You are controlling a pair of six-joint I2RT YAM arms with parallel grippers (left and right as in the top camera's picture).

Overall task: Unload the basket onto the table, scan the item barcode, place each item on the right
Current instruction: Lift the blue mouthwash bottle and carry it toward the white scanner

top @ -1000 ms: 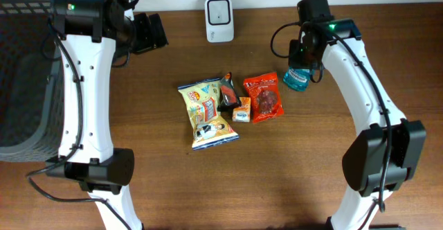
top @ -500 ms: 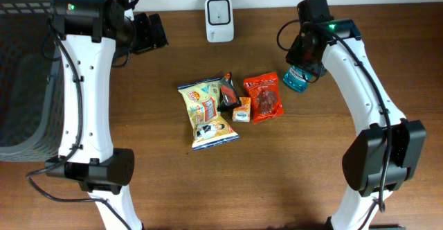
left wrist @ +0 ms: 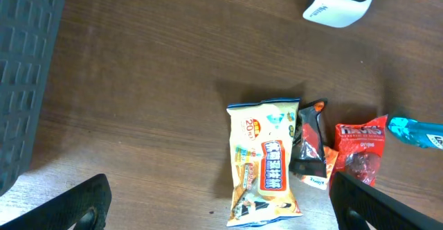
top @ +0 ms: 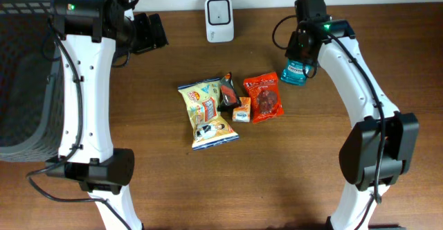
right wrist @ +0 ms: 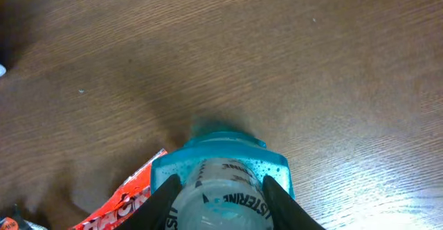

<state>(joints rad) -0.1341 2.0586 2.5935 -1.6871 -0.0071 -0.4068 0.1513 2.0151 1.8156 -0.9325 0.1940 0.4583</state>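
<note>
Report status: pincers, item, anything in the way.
Left pincer open, empty. Right pincer shut on mouthwash bottle, beside red packet. Scanner at far edge, nothing between.

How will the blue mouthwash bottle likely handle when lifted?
The blue mouthwash bottle looks rigid, likely keeping shape. Its liquid suggests heaviness for its size. With the right end effector pinching only its top, it may swing or slip.

Scanner (top: 219, 19) sitting at the far edge of the table (top: 311, 174), centre. Basket (top: 24, 77) lying at the left side. 4 packs clustering mid-table: chip bag (top: 207, 113) lying leftmost and frontmost; slim packet (top: 228, 91) overlapping its far right corner; small box (top: 241, 109) sitting just right; flat pouch (top: 264, 97) lying rightmost. Mouthwash bottle (top: 295, 73) sitting just right of the pouch, slightly behind.
</note>
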